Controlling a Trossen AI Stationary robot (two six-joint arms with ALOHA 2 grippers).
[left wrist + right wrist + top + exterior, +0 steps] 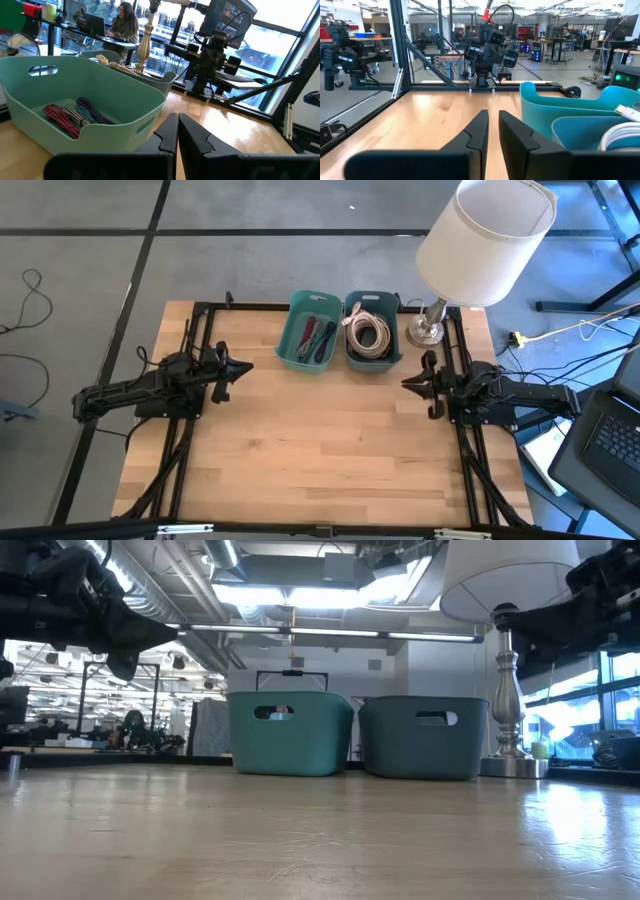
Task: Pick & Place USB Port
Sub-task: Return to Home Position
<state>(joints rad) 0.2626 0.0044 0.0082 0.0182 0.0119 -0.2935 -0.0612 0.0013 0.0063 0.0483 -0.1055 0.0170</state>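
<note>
Nearest is the front of the wooden table (320,450). Halfway back, the left gripper (243,367) at nine o'clock and the right gripper (407,383) at three o'clock hang above the wood, facing each other. The left has its fingers drawn together, the right has its slightly open, both holding nothing. Farther off, at twelve o'clock, the green bin (288,340) holds the USB cables (318,338) — red and purple strands. Touching it is a darker bin (347,330) with a white coil (368,332), and a lamp (485,235) stands at one o'clock.

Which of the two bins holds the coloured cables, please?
The lighter green bin, farther from the lamp: red and purple cables lie in it, whereas the darker bin beside the lamp holds a pale coil.
</note>
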